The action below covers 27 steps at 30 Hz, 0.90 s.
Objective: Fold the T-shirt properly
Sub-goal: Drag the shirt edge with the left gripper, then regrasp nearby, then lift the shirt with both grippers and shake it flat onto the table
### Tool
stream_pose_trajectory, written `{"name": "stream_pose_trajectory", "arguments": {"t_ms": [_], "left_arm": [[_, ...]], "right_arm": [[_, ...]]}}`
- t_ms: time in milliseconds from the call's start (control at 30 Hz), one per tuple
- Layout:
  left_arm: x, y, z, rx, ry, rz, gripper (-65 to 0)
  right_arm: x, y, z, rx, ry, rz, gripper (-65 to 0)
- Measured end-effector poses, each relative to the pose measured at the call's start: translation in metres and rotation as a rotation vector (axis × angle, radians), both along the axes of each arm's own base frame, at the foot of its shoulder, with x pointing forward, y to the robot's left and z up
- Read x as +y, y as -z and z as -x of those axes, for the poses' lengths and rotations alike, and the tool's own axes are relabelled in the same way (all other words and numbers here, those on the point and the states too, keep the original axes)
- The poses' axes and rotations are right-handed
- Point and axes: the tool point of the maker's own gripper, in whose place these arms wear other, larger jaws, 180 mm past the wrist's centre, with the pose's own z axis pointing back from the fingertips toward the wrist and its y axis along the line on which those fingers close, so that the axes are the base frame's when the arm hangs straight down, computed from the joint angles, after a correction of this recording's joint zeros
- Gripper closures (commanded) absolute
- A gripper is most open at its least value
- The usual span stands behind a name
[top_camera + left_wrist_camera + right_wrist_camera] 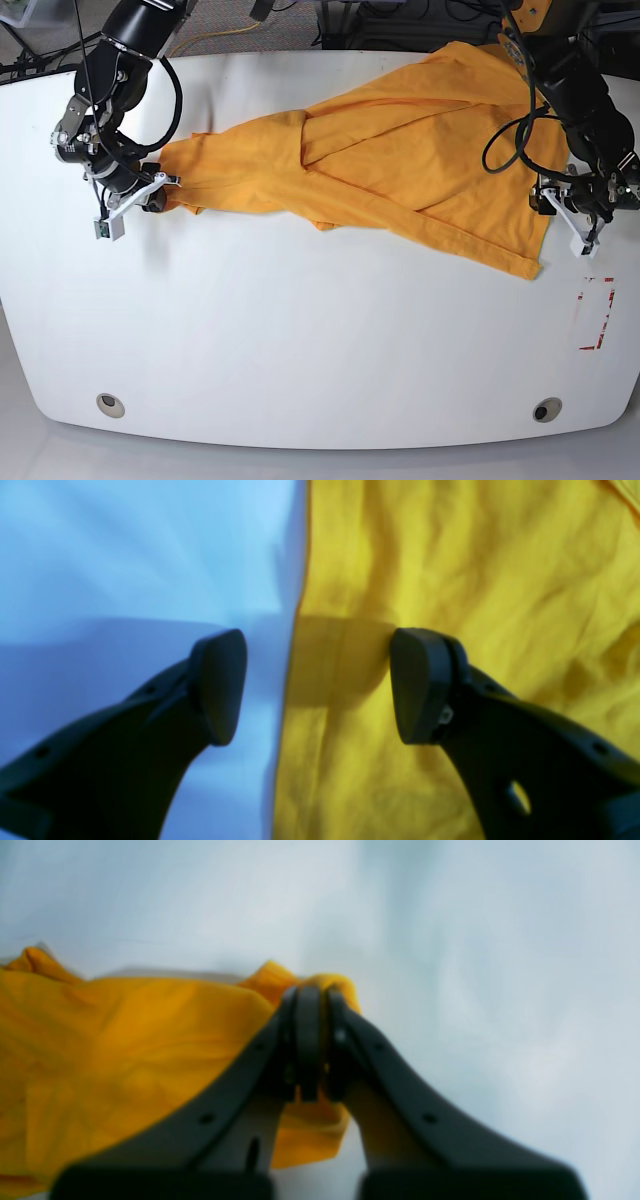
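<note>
Two claws work one garment: the large, wrinkled orange-yellow cloth T-shirt (400, 160) lies stretched across the far half of the white counter (300, 330), its long axis running side to side. The right claw (310, 1040) is clenched on a bunched corner of the shirt at its end on the base view's left. The left claw (318, 685) is released, jaws wide, and straddles the shirt's straight edge at the opposite end: one pad sits over bare counter, the other over cloth. That edge runs between the pads, so the shirt lies directly under and to one side of this claw; closing on the hem looks like the likely next move, and the left arm is plainly the nearer one for it.

Both wrist views are soft and blurred. Whether the open pads touch the cloth cannot be told. Neck markings are not visible, and bunched folds hide the sleeves near the shirt's middle.
</note>
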Motion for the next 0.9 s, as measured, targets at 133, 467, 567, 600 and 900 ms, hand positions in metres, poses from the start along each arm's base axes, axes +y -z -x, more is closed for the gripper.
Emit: {"name": "stream_pose_trajectory", "arguments": {"t_ms": [133, 467, 567, 600, 900], "left_arm": [[-0.004, 0.000, -0.003, -0.008, 0.005, 0.011, -42.1], [-0.076, -0.002, -0.027, -0.081, 0.151, 0.167, -41.5], [-0.075, -0.003, -0.028, -0.090, 0.145, 0.176, -41.4], [-0.075, -0.003, -0.028, -0.091, 0.143, 0.178, -41.3], [-0.070, 0.001, -0.023, -0.061, 0.148, 0.151, -4.7]], "right_arm": [[0.000, 0.000, 0.000, -0.001, 0.000, 0.000, 0.0], [0.000, 0.001, 0.001, 0.003, 0.000, 0.000, 0.0], [0.000, 0.001, 0.001, 0.002, 0.000, 0.000, 0.0], [0.000, 0.001, 0.001, 0.003, 0.000, 0.000, 0.0], [0.000, 0.001, 0.002, 0.004, 0.001, -0.001, 0.0]]}}
